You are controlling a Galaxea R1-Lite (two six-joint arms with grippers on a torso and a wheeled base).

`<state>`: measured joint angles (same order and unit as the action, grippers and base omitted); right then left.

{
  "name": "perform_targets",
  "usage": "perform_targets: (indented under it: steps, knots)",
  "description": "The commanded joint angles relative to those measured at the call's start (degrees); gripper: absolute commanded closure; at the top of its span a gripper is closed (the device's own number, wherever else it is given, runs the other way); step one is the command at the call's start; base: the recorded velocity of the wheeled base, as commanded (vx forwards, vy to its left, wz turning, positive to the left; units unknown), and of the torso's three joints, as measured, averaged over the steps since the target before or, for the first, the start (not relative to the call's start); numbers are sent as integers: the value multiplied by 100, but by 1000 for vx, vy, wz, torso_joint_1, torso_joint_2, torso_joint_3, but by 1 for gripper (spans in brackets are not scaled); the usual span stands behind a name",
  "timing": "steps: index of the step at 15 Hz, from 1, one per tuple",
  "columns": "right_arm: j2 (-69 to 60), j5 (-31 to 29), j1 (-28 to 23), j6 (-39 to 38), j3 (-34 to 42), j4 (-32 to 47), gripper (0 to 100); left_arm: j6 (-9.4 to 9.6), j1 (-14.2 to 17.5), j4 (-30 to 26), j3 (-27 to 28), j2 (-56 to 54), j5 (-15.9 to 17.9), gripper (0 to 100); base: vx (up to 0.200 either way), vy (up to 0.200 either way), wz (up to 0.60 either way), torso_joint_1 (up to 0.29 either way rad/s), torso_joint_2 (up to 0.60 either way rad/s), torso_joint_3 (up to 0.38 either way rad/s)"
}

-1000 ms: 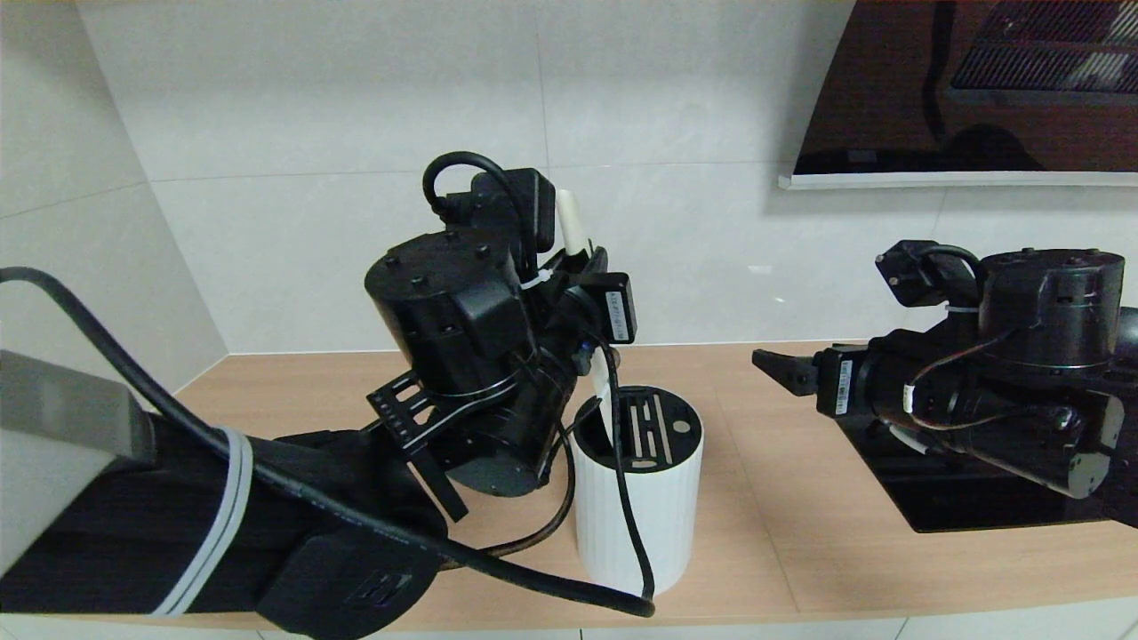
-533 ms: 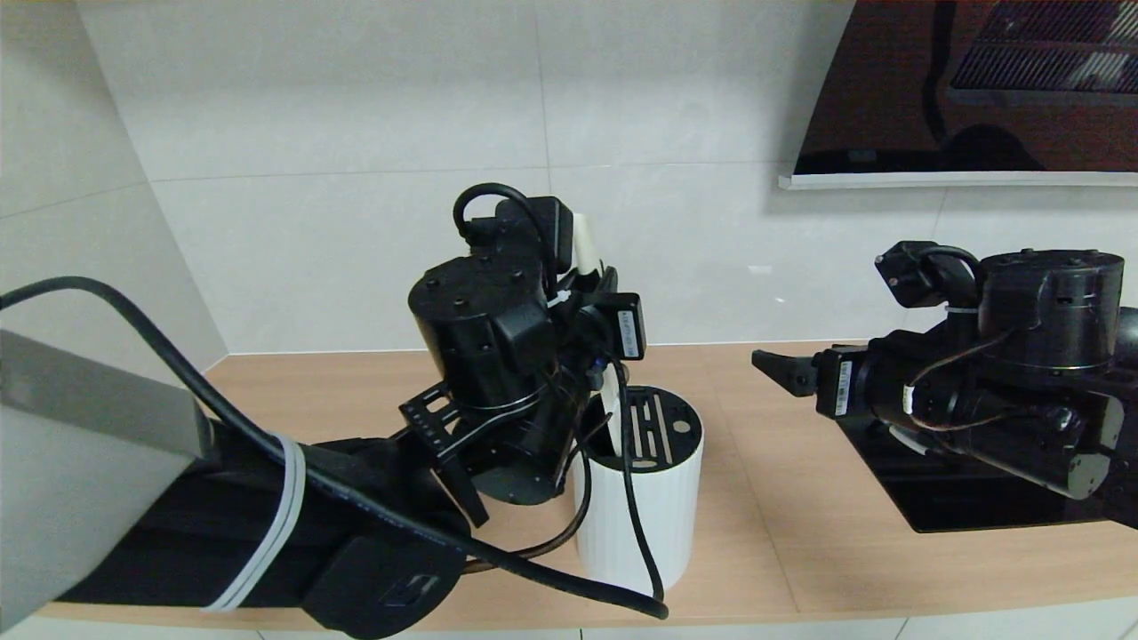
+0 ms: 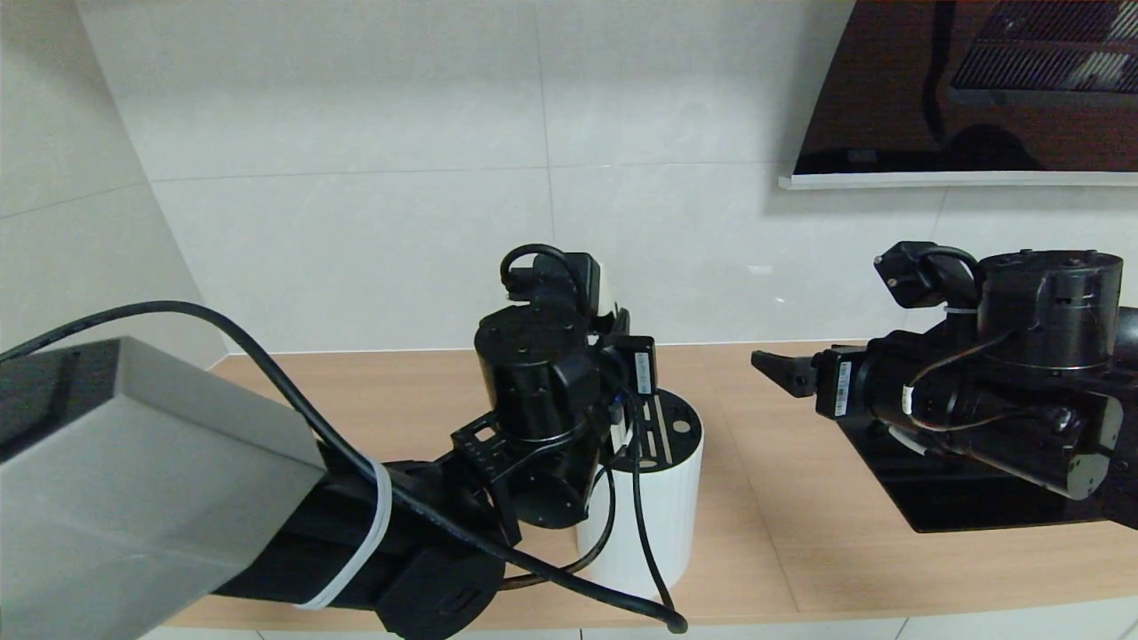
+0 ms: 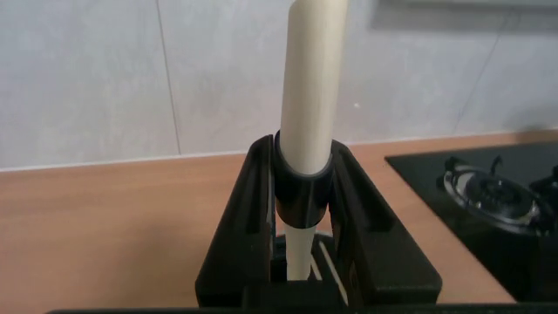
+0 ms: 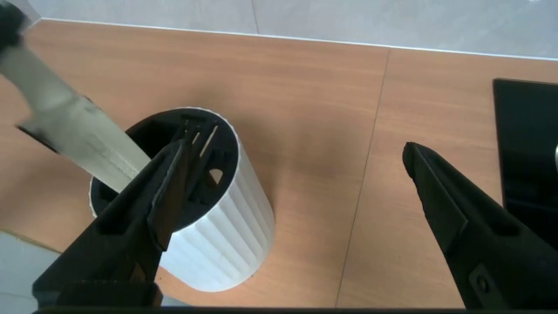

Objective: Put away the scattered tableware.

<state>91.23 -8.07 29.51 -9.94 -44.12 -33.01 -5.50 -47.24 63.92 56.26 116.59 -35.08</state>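
Left claw (image 4: 302, 163) clamped on knife handle (image 4: 314, 70); right claw (image 5: 294, 150) spread wide, arm level

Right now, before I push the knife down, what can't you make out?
Right wrist view: a right pincer finger hides which slot of the holder the knife blade enters.
Left wrist view: the left pincer partly covers the blade; the handle's end is cut off by the edge.
Head view: left arm blocks the blade.
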Motion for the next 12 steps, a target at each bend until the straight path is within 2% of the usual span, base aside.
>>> perform_targets:
  steps: [1,4,7,12]
  knots:
    - [8,-2,2,0,8,-3,0,-4,-5,7,-10,162,-16,100,0,0,0,0,0,0]
    - [8,-2,2,-8,26,-3,0,-21,-5,7,-19,347,-25,100,0,0,0,0,0,0]
    - [17,-2,2,0,26,-3,0,-127,-5,16,-54,523,-34,100,0,0,0,0,0,0]
    - [17,-2,2,0,26,-3,0,-127,-40,130,-54,716,-34,100,0,0,0,0,0,0]
